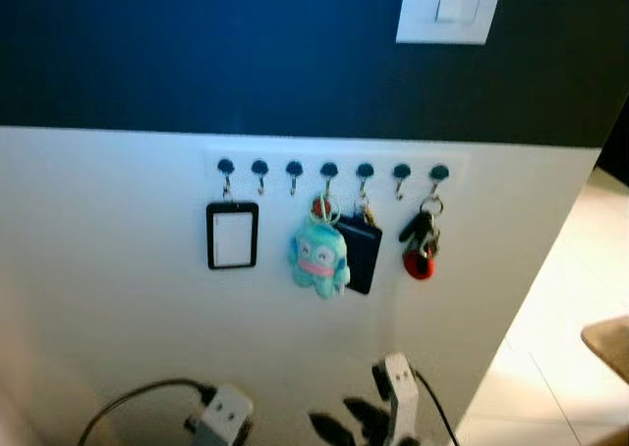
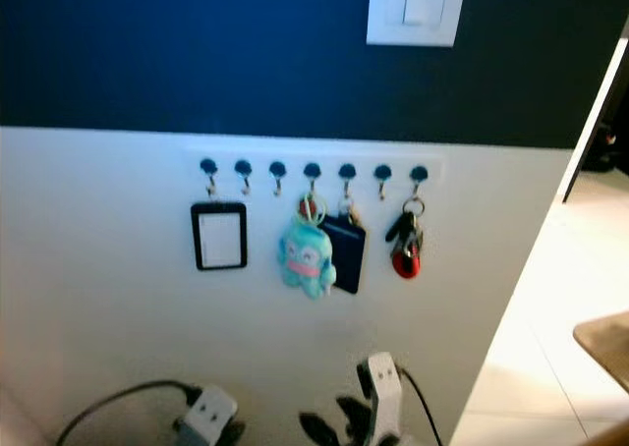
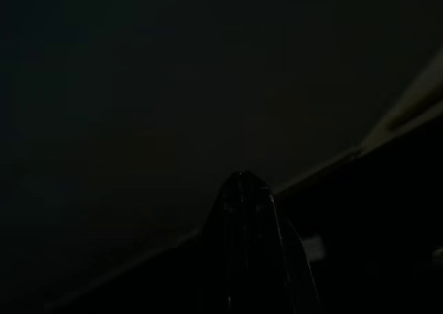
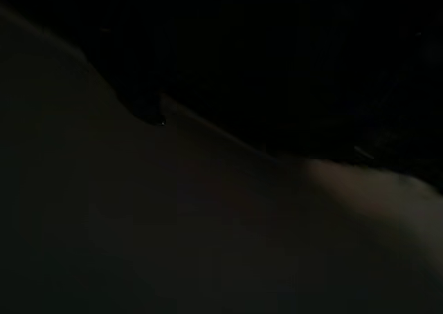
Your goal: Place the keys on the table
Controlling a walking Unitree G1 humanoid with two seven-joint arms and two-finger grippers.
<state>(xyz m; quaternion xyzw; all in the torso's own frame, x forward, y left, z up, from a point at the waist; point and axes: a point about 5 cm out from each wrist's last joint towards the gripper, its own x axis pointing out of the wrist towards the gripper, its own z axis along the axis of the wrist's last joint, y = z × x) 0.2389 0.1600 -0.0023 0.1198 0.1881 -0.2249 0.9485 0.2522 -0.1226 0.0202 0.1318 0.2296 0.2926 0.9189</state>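
On the rightmost hook of the wall rack (image 1: 332, 170), the keys (image 1: 421, 240) are seen hanging, a dark bunch with a red fob at the bottom, untouched. To their left, a dark wallet-like pouch (image 1: 358, 253) and a teal plush charm (image 1: 318, 257) hang side by side, touching, and further left a black-framed card holder (image 1: 233, 236) hangs alone. A white light switch (image 1: 444, 8) is mounted high on the dark upper wall.

Near the bottom edge, the right hand (image 1: 356, 421) is low down below the hooks, well apart from the keys, with its black fingers (image 1: 327, 427) spread and nothing held. The left hand's wrist (image 1: 224, 414) is low at the left; whether that hand is released or clenched cannot be told.

A corner of the table (image 1: 607, 345) shows at the far right. The task is judged barely begun: the keys are not yet taken, and the carry and placing remain.
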